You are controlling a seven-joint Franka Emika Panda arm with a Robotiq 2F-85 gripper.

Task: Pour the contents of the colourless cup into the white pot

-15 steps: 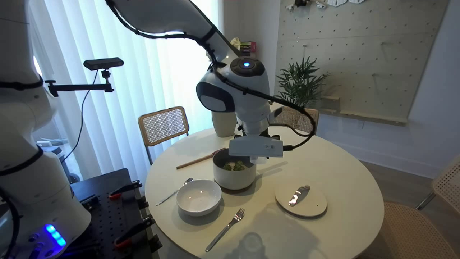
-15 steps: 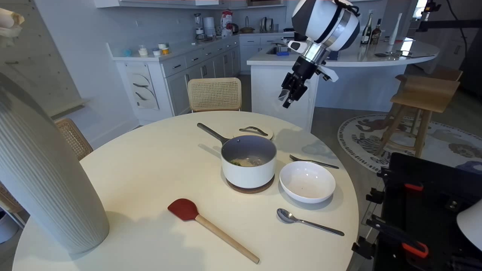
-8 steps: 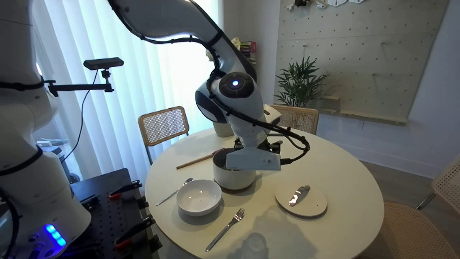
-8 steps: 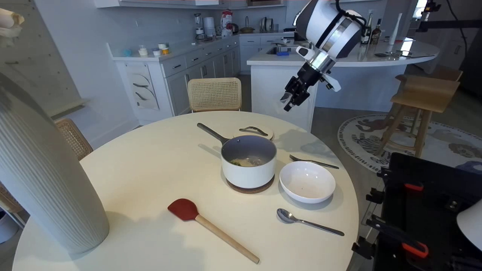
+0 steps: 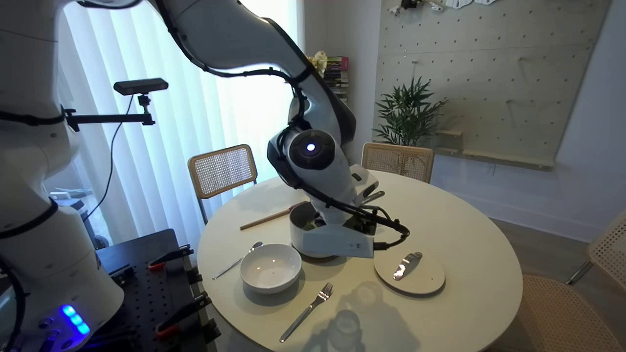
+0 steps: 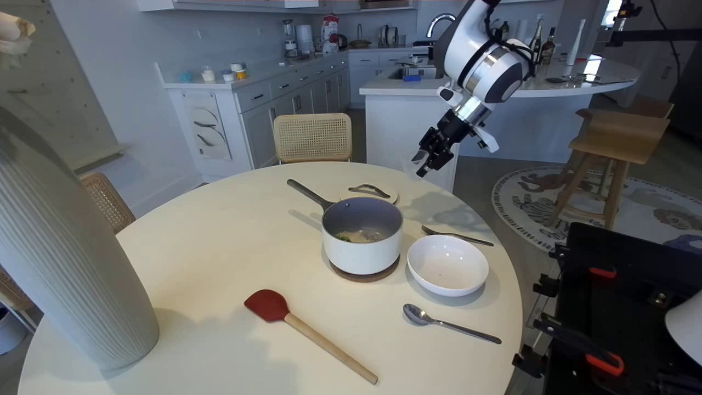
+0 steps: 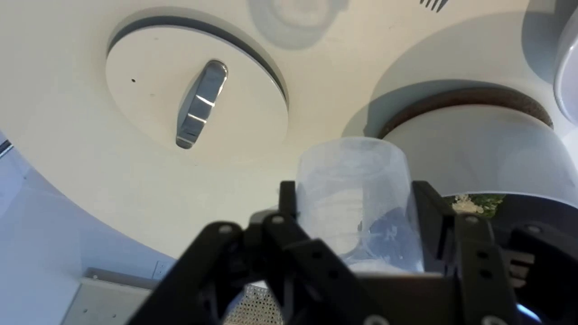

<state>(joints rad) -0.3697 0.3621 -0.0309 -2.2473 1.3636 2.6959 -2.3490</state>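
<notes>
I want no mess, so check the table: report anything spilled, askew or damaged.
Nothing stands out: the white saucepan stands upright on its brown trivet, the lid lies flat, the white bowl sits upright, and no spill or damage shows. The jaws hold the clear cup; what it holds I cannot make out.

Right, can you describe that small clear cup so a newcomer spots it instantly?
Start at the big white robot arm and follow it down to the black fingers at its end. Gripped between them is the clear cup. Unlike the white pot and white bowl, it's see-through.
</notes>
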